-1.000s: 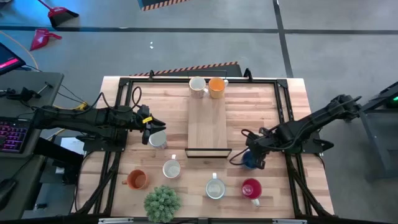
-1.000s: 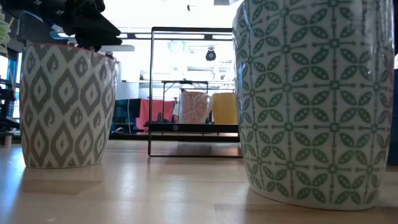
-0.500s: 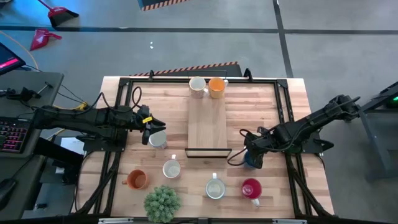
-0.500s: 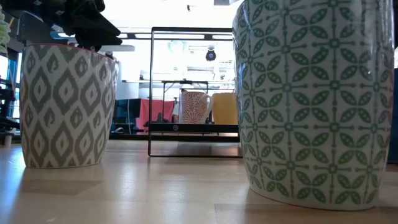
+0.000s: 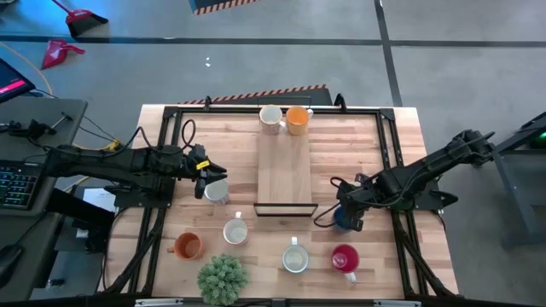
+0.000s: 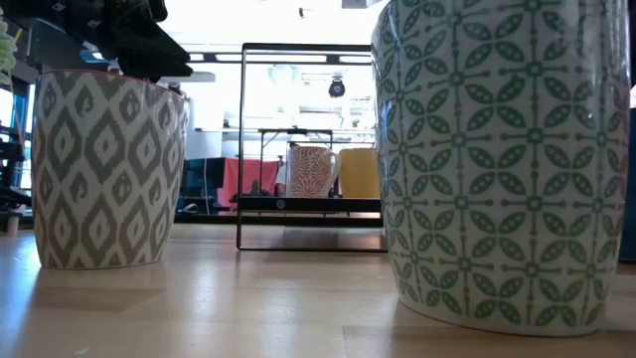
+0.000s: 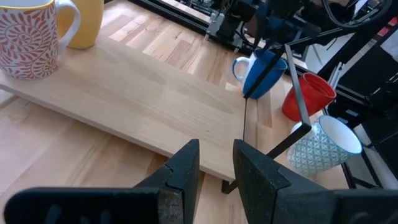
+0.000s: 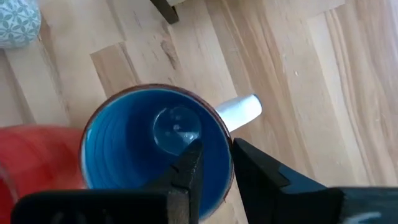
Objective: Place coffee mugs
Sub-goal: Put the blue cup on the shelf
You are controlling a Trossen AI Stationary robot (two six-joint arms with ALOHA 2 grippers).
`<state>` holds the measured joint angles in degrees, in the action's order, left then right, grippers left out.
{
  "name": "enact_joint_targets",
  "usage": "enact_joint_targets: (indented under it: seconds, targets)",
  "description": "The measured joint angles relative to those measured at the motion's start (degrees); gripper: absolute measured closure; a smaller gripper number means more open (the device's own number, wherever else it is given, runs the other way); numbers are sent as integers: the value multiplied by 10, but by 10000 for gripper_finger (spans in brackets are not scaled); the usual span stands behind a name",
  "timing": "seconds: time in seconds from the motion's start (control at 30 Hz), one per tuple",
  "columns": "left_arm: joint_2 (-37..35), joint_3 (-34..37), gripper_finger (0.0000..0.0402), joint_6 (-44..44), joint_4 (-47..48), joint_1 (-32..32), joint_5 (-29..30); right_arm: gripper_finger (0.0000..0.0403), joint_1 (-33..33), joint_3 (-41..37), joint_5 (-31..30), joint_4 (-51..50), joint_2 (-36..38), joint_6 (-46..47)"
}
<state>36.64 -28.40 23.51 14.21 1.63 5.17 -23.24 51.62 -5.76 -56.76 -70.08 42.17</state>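
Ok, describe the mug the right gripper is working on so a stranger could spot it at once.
Start at the raised wooden board in the middle of the table. Just off its near right corner, under the right gripper, stands the blue mug, with one finger inside its rim and one outside. It is the only blue one; the red mug stands beside it.

— Any readable lettering, labels, brand marks or numbers anywhere?

— None. Only patterns on the mugs: green petal grid on the near one, grey diamonds on another, red swirls on the far one.

— On the wooden board or the arms?

— Nothing legible there either. Red-and-black hazard stripes on the floor beyond the table, but no words on them.
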Motion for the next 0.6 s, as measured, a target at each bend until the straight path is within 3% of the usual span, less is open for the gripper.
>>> enact_joint_targets:
  seconds: [0.6]
  targets:
    - [0,0,316,-1,2,0,1,322,0,37,-24,-34,-2,-12]
